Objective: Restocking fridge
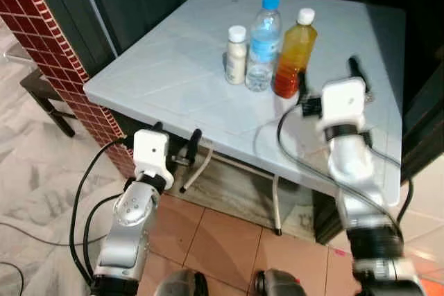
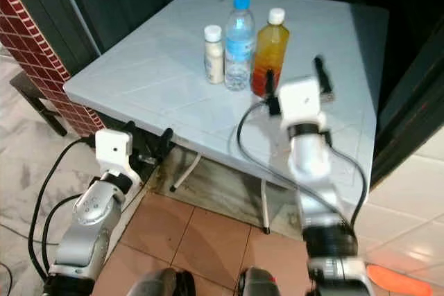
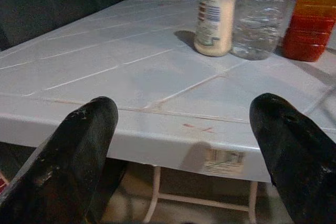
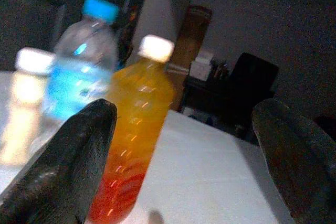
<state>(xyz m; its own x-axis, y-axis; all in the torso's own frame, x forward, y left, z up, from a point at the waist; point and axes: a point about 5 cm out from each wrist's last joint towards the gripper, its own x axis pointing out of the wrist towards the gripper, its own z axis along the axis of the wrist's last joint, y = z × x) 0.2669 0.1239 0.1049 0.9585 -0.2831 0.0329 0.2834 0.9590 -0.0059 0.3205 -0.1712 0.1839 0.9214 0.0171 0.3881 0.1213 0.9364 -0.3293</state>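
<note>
Three bottles stand together on a pale blue-white plastic table (image 1: pixel 166 74): a small cream bottle (image 1: pixel 236 55) with a white cap, a clear water bottle (image 1: pixel 262 43) with a blue cap, and an orange juice bottle (image 1: pixel 294 53) with a white cap. My right gripper (image 1: pixel 327 80) is raised over the table just right of the juice bottle (image 4: pixel 131 135), open, with nothing between its fingers (image 4: pixel 68 166). My left gripper (image 1: pixel 177 145) is open just above the table's near edge (image 3: pixel 157 140), facing the cream bottle (image 3: pixel 216 14).
A red tiled pillar (image 1: pixel 48 39) stands at the left beside a dark stool (image 1: pixel 45 95). White table legs (image 1: pixel 276 206) stand on terracotta floor tiles. Dark furniture lies behind the table. Black cables hang from both arms.
</note>
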